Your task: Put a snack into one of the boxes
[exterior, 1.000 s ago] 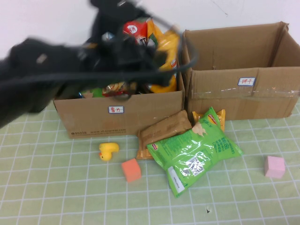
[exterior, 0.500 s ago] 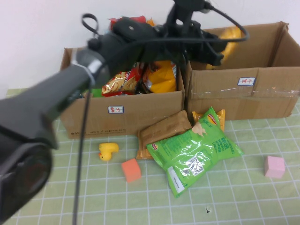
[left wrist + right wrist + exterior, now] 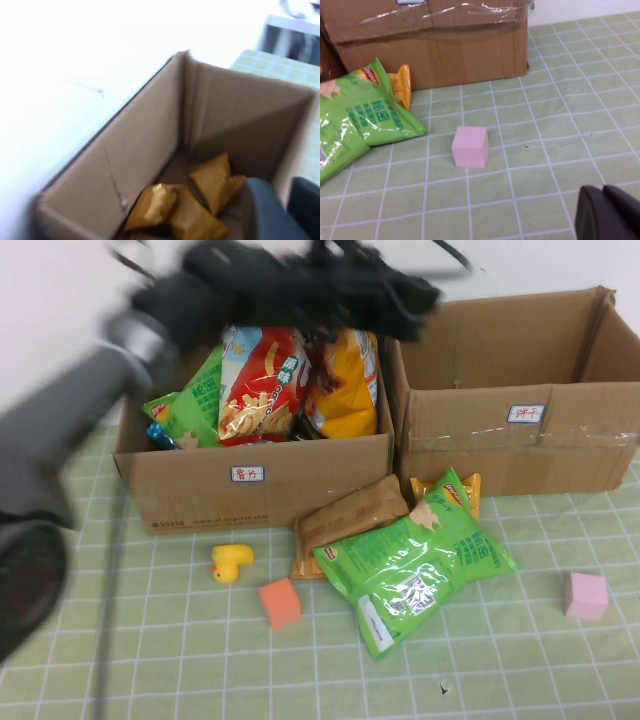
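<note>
Two brown boxes stand side by side at the back. The left box (image 3: 250,480) is full of snack bags. The wider taped right box (image 3: 520,440) shows in the left wrist view (image 3: 145,145) with yellow snack packets (image 3: 180,210) on its floor. My left gripper (image 3: 405,295) hovers blurred over the gap between the boxes; in its wrist view (image 3: 285,189) it is nearly shut and empty above the packets. A green chip bag (image 3: 415,560) and a brown packet (image 3: 350,515) lie on the mat. My right gripper (image 3: 602,190) is shut, low over the mat.
A yellow duck (image 3: 230,562), an orange cube (image 3: 280,602) and a pink cube (image 3: 585,595) lie on the green grid mat (image 3: 150,660). The pink cube (image 3: 470,146) sits ahead of my right gripper. A small orange packet (image 3: 470,490) leans at the right box's front.
My left arm carried a yellow snack from the left box over the right box, let it go there, and has swung back toward the left. The right arm has not moved.
</note>
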Robot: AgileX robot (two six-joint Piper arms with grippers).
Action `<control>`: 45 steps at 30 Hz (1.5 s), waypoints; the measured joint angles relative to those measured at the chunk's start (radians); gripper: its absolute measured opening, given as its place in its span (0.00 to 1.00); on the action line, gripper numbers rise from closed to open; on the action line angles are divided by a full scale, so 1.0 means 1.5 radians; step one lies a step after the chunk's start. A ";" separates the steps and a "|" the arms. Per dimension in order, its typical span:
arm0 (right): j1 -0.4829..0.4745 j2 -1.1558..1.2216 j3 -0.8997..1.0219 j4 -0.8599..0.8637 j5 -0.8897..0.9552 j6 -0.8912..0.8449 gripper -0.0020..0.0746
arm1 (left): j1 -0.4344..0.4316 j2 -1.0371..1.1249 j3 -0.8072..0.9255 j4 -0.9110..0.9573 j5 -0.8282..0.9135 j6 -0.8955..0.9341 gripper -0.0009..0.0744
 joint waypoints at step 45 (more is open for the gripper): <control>-0.001 0.000 0.000 0.000 0.000 0.000 0.02 | 0.076 -1.052 0.906 0.615 -0.060 -0.438 0.01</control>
